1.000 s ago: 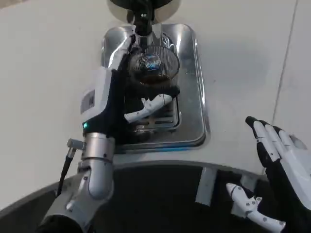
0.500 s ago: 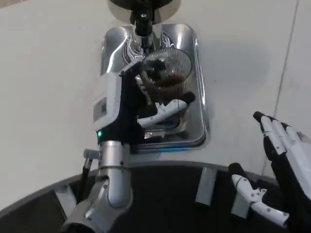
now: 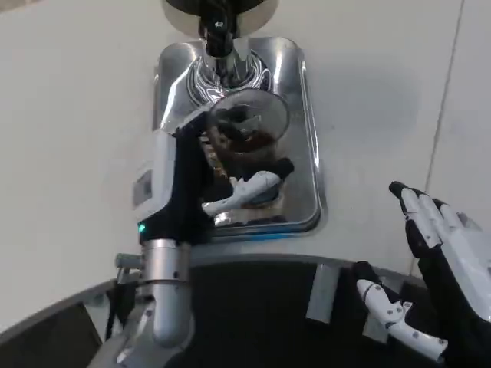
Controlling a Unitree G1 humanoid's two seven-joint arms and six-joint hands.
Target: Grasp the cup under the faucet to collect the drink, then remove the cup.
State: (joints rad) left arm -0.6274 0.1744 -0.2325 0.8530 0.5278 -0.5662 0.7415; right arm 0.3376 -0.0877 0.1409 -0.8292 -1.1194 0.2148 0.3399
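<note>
Head view: I count one cup (image 3: 247,126), clear with dark drink inside, gripped by my left hand (image 3: 201,178) over the single steel drip tray (image 3: 304,165), just below the one faucet (image 3: 215,34). My right hand (image 3: 437,264) holds nothing, fingers spread, near the white desk (image 3: 69,130) edge, well apart from the tray.

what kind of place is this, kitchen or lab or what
Likely a drink-dispensing test bench: a shiny steel drip tray on a white table, a dark faucet above it, and a clear cup of brown drink held by the left hand.
</note>
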